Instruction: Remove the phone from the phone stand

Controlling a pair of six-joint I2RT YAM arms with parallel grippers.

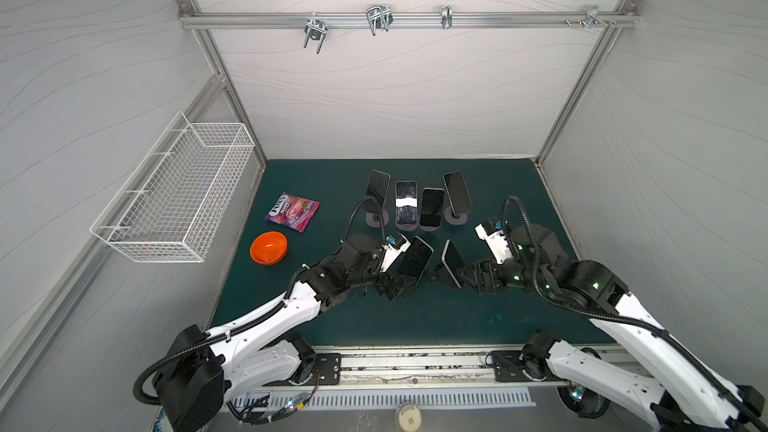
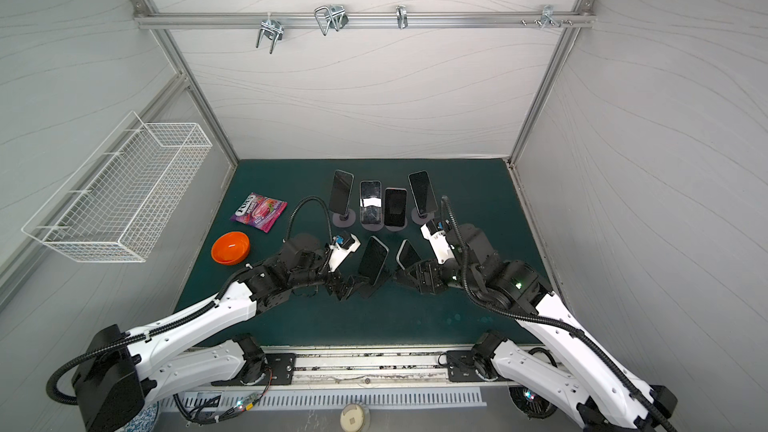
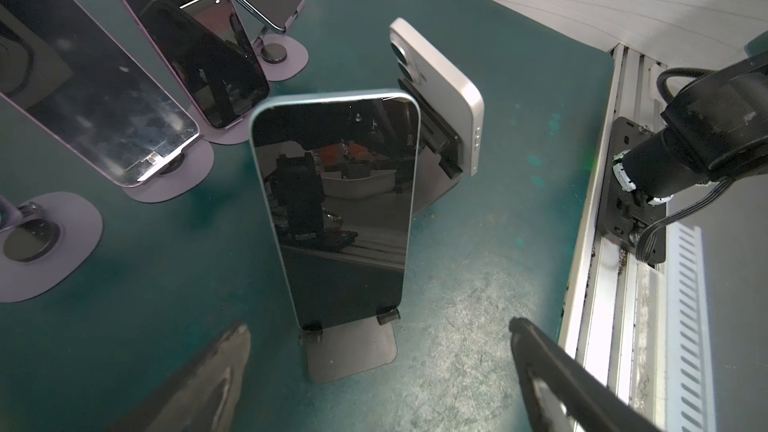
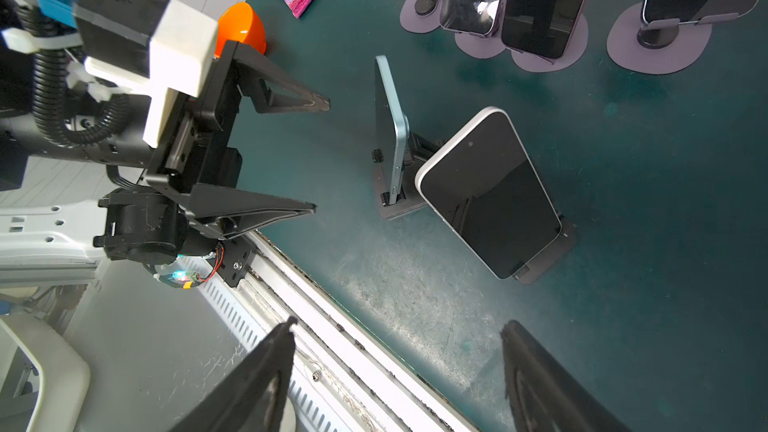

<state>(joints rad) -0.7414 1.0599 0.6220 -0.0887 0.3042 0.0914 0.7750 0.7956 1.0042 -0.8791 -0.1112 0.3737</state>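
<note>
Two phones lean on low black stands at the middle of the green mat. The blue-edged phone rests on its stand, held by two small lips. My left gripper is open just in front of that stand's base, with nothing between its fingers. The white phone leans on the other stand, back to back with the first. My right gripper is open too, a short way from the white phone and clear of it.
Several more phones stand on round grey-purple stands in a row behind. An orange bowl and a sweets packet lie at the left. A wire basket hangs on the left wall. A metal rail edges the front.
</note>
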